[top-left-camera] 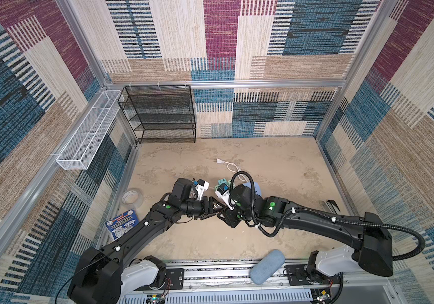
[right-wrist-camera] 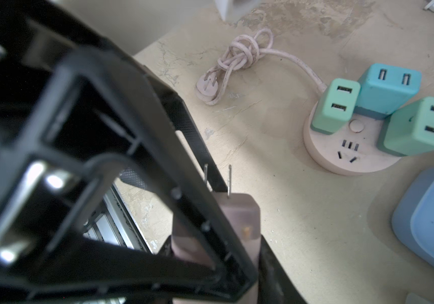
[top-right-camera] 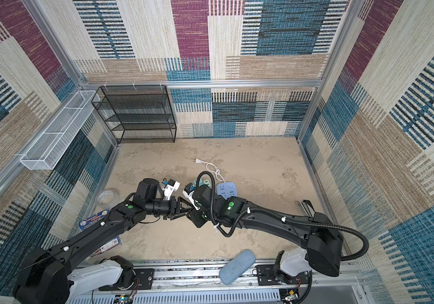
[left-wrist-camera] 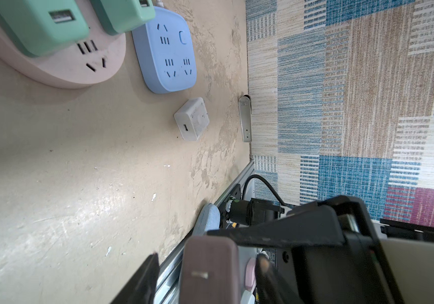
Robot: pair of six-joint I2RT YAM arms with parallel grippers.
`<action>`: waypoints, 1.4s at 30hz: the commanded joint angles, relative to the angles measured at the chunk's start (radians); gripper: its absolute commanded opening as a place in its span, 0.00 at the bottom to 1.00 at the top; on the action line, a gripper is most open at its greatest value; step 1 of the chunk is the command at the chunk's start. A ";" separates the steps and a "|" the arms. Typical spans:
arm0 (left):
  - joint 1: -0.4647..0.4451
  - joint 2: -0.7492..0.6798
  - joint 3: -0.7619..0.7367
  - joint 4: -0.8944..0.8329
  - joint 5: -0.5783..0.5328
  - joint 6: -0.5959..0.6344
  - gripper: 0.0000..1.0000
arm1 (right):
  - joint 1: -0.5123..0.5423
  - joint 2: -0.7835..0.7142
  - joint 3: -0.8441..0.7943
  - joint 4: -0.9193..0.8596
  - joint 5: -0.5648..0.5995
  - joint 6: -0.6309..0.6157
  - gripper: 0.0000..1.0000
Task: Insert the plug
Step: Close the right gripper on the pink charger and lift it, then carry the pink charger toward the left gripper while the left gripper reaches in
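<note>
Holding the pink plug [right-wrist-camera: 239, 223], right gripper [top-left-camera: 223, 213] faces left gripper [top-left-camera: 212, 209], its grasp unclear; blue packet [top-left-camera: 122, 223] print illegible.

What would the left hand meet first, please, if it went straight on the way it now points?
Most likely the pink plug held in the right hand, directly ahead of the left hand, though depth is unclear.

Blue printed card [top-left-camera: 122, 223]: is carrying lettering and pictures, too small to read.
Tape roll [top-left-camera: 127, 197]: is showing dark marks, illegible.
White charger [left-wrist-camera: 191, 119]: is bearing tiny unreadable marks.
Readable text: none is showing.
</note>
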 commanded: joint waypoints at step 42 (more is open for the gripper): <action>-0.005 0.023 -0.087 0.213 -0.064 -0.211 0.00 | -0.021 -0.066 -0.019 0.151 0.206 0.106 0.79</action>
